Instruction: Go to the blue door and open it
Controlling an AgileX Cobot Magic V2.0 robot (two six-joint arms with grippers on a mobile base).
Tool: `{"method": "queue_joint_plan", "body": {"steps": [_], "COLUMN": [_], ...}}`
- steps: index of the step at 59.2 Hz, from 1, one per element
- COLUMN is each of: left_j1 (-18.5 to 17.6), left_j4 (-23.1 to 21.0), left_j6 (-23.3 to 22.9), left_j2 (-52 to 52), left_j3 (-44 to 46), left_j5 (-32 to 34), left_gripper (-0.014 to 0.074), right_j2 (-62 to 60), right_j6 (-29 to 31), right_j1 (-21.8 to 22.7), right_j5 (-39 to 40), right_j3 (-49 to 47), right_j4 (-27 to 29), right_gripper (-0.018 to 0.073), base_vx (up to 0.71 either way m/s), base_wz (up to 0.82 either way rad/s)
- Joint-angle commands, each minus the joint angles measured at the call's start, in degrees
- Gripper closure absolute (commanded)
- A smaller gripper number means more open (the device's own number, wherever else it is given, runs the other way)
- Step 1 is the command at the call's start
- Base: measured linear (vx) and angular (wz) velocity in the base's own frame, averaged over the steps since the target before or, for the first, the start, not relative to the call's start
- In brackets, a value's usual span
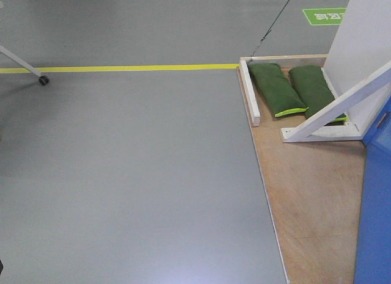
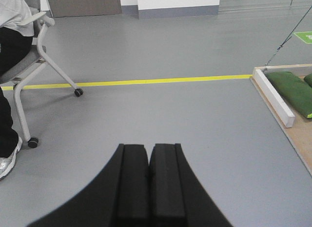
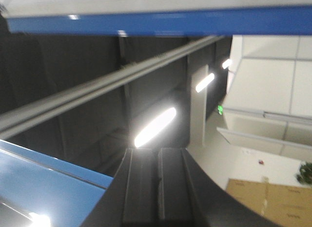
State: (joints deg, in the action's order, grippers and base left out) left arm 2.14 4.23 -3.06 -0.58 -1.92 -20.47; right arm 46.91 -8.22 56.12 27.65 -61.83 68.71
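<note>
The blue door [image 1: 374, 204] shows as a glossy blue panel at the right edge of the front view, standing on a wooden platform [image 1: 311, 192]. Its handle and lock are out of view. In the right wrist view a glossy blue surface [image 3: 39, 188] fills the lower left and a blue band [image 3: 170, 23] crosses the top. My right gripper [image 3: 157, 151] is shut and empty, pointing up toward the ceiling beside that blue surface. My left gripper [image 2: 149, 146] is shut and empty, pointing over the grey floor.
A white panel [image 1: 360, 33] with white slanted braces [image 1: 342, 104] and two green sandbags [image 1: 278, 88] stands on the platform's far end. A yellow tape line [image 1: 122, 68] crosses the floor. A seated person on a wheeled chair [image 2: 29, 61] is at the left.
</note>
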Motion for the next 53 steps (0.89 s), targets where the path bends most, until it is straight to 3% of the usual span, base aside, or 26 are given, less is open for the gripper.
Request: {"method": "queue_joint_plan", "body": {"steps": [1,17,28,53], "left_j1": [-0.07,-0.07,-0.07,-0.07], "left_j4": [0.05,0.05,0.05,0.05], "left_j6": [-0.23,-0.23,-0.23,-0.23], "left_j2": [-0.98,-0.98,-0.98,-0.98], "left_j3": [1.82,1.82,1.82,1.82], "left_j5": [4.58,4.58,4.58,4.58], "left_gripper": [0.0526,0.0526,0.0526,0.0526], "right_j2": [4.46,11.92,10.27,8.05], "right_j6": [0.43,0.43,0.43,0.43], "right_j1": [0.32,0.32,0.32,0.32], "right_j5": [-2.29,-9.85,-21.19,-41.49], "right_j3": [-5.41,-11.68,-11.68,-11.68], "right_j4": [-2.48,-2.97,-7.27,-7.35], "right_gripper": [0.0564,0.0564,0.0564,0.0564], "base_vx": [0.0,0.0,0.0,0.0], "base_wz": [0.0,0.0,0.0,0.0]}}
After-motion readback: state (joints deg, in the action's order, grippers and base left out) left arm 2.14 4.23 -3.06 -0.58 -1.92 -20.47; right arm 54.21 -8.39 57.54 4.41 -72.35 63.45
